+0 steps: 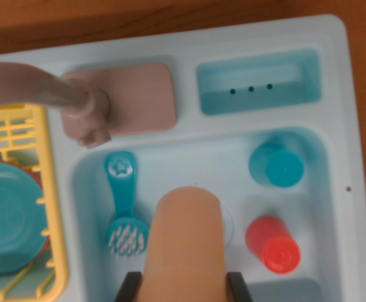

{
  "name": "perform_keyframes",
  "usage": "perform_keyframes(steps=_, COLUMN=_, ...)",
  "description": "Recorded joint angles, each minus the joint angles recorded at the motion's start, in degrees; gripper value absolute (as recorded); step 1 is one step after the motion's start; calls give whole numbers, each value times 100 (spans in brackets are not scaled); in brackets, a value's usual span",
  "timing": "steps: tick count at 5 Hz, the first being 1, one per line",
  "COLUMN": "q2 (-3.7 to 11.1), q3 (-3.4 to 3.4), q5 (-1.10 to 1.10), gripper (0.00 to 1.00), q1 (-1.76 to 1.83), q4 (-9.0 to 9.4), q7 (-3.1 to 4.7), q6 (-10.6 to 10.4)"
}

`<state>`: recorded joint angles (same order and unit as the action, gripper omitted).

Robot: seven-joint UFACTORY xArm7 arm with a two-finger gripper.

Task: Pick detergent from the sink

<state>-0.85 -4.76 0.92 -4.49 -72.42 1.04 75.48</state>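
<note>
The gripper [184, 286] pinches the detergent [184, 242], a smooth tan rounded bottle, its dark fingers pressed on either flank so the bottle fills the view's foot above the sink [170, 160]. It seems lifted off the basin floor, though that contact is hidden. Nearby lie a teal bristled brush [124, 204], a glossy red cup [273, 245] and a teal cup [276, 165].

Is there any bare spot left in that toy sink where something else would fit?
Yes: the sink floor is bare between the brush and the teal cup, along the back wall. The small tray at top right holds nothing. It is crowded near the front, where the claw holds the tan bottle beside the red cup.
</note>
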Motion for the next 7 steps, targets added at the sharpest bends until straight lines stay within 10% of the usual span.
perform_keyframes(steps=7, q2=-176, q3=-1, q5=-24, gripper=100, q1=3, q4=-397, q7=-23, q6=572)
